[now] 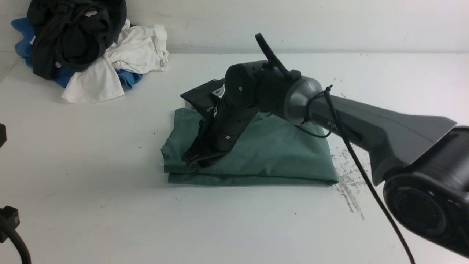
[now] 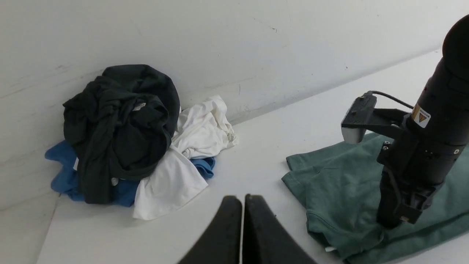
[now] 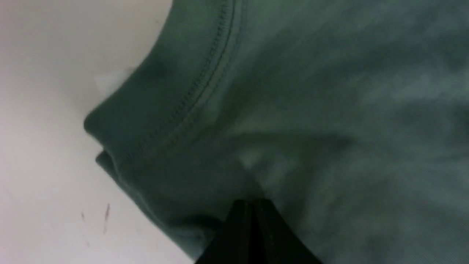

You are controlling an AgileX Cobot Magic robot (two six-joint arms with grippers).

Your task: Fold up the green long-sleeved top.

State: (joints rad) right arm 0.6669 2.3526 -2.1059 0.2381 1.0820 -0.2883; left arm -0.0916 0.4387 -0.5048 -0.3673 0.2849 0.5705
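The green long-sleeved top (image 1: 278, 154) lies folded into a compact rectangle in the middle of the white table. My right gripper (image 1: 190, 159) is shut, and its tips press down on the top's front left corner. The right wrist view shows its closed tips (image 3: 251, 203) against the green fabric (image 3: 329, 91) beside a stitched hem. No cloth shows between the jaws. My left gripper (image 2: 242, 200) is shut and empty, above bare table to the left of the top (image 2: 340, 183). It does not show in the front view. A small white label (image 2: 329, 249) peeks from under the top's corner.
A heap of black (image 1: 73, 33), white (image 1: 135, 51) and blue (image 1: 22, 40) garments sits at the far left against the wall. My right arm (image 1: 359, 121) stretches across the top from the right. Dark scuff marks (image 1: 348, 183) lie right of the top.
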